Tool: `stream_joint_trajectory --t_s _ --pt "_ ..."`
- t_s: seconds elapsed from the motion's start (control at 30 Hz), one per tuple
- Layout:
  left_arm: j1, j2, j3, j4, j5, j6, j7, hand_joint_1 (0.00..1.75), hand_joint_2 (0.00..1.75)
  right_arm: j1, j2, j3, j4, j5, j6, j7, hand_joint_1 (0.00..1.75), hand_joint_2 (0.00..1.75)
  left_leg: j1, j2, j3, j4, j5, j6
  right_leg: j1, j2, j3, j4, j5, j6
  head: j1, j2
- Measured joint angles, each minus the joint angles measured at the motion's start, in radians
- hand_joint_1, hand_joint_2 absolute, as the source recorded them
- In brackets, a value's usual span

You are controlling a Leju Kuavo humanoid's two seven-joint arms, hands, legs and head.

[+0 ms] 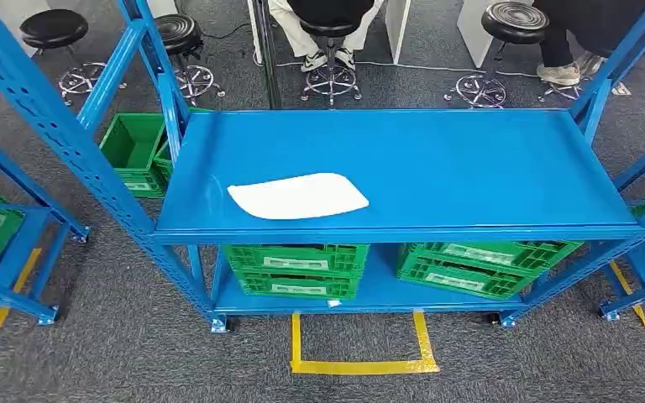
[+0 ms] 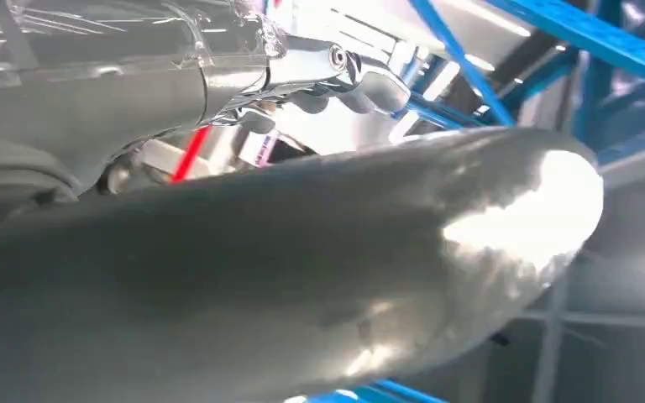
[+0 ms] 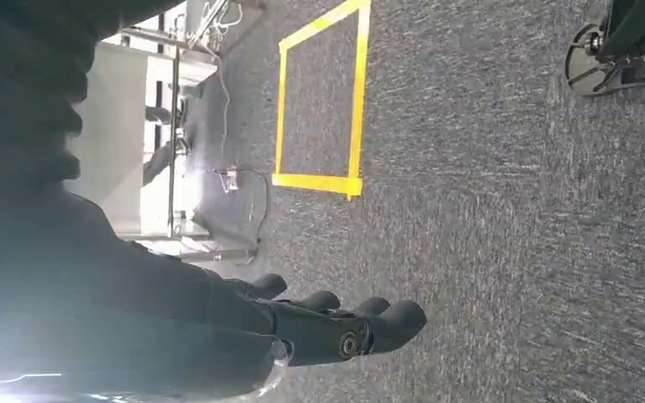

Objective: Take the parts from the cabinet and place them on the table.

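**White part on the blue shelf, left hand empty**

A flat white part (image 1: 299, 196) lies on the top shelf (image 1: 470, 168) of the blue rack, left of its middle and near the front edge. On the lower shelf stand green crates (image 1: 296, 269), two stacked at the left and two more stacked at the right (image 1: 480, 267); the top shelf cuts off their openings, so what they contain cannot be told. More green crates (image 1: 134, 153) sit on the floor behind the rack's left upright, and the nearest one looks bare inside, though only part of its interior shows. Other green crates are cut off at both picture edges.

In the left wrist view the broad, curved grey shape close to the camera is the thumb of the left hand (image 2: 302, 84), whose shiny metal fingers (image 2: 361, 75) reach over its upper edge; the hand appears empty, though the thumb's full outline is cut off. Blue rack beams cross behind it.

The right hand (image 3: 319, 323) hangs above grey carpet with nothing in it, dark fingers (image 3: 386, 319) side by side and loosely extended. A yellow tape square (image 3: 319, 101) marks the floor beyond it.

Stools and seated people's legs show beyond the rack, cut off at the top.
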Motion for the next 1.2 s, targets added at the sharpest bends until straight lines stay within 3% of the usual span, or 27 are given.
stream_joint_trajectory --t_s 0.1,0.13,0.37,0.57,0.73,1.2 --pt "-0.004 0.002 -0.002 -0.014 0.000 0.000 0.000 0.00 0.00 0.000 0.000 0.000 0.000 0.000 0.000 -0.002 0.00 1.75 0.000 -0.001 0.000 0.000 0.000 0.000 0.000 0.000 0.000 0.000 0.000 0.000 0.000 0.000" --pt "-0.005 0.003 -0.003 -0.019 0.000 0.000 -0.002 0.00 1.75 0.000 0.000 0.000 0.000 0.000 0.000 -0.002 0.00 1.75 0.000 -0.001 0.000 0.000 0.000 0.000 0.000 0.000 0.000 0.000 0.000 0.000 0.000 0.000" --pt "-0.023 0.037 -0.063 -0.067 0.008 -0.001 -0.013 0.00 1.75 -0.001 0.000 -0.001 0.000 0.000 0.000 -0.003 0.00 1.75 0.000 -0.006 0.000 0.000 0.000 0.000 0.000 -0.002 -0.001 0.000 0.000 0.000 0.000 0.000" --pt "-0.068 0.102 -0.182 -0.097 -0.025 -0.012 0.021 0.00 1.75 -0.001 0.000 -0.003 0.000 0.000 0.003 -0.005 0.00 1.75 0.000 -0.013 0.000 0.000 0.000 -0.001 0.000 -0.005 -0.002 -0.001 0.000 0.000 0.000 0.000" --pt "-0.129 0.150 -0.325 -0.098 -0.045 -0.044 0.076 0.00 1.75 -0.003 0.000 -0.003 0.000 0.000 0.006 -0.005 0.00 1.75 0.000 -0.016 0.000 0.001 0.001 -0.002 0.000 -0.007 -0.001 -0.001 0.000 0.000 0.000 0.000" --pt "-0.258 0.173 -0.649 -0.054 -0.041 -0.152 0.132 0.00 1.75 -0.005 0.000 -0.003 0.000 0.000 0.009 -0.004 0.00 1.75 0.000 -0.017 -0.001 0.001 0.001 -0.002 0.000 -0.009 -0.002 -0.001 0.000 0.000 0.001 0.000"
